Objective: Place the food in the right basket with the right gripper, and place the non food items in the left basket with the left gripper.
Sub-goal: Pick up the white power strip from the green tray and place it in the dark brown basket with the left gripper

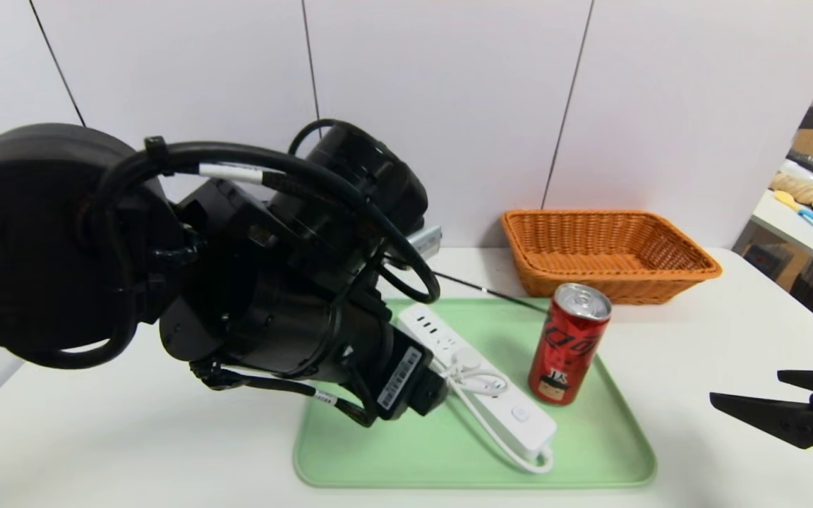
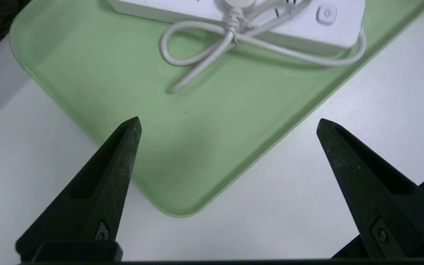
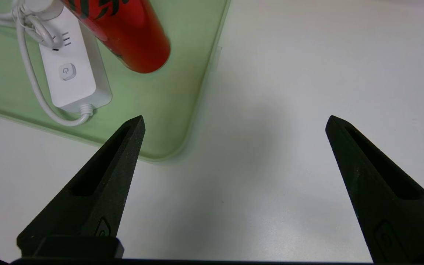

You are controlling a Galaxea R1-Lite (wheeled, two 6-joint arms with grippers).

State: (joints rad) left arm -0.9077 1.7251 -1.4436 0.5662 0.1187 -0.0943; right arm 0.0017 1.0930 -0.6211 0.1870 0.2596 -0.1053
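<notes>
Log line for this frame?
left gripper: open, over tray corner | right gripper: open, beside tray | power strip, red can: on green tray

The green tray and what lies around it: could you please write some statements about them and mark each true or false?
1. The red drink can stands on the green tray. True.
2. The white power strip lies inside the orange wicker basket. False: it lies on the green tray.
3. The right hand is gripping the red drink can. False: it is open and holds nothing.
4. The left hand is open and holds nothing. True.
5. The power strip's white cord is stretched out straight. False: it is looped and tied in a bundle.
</notes>
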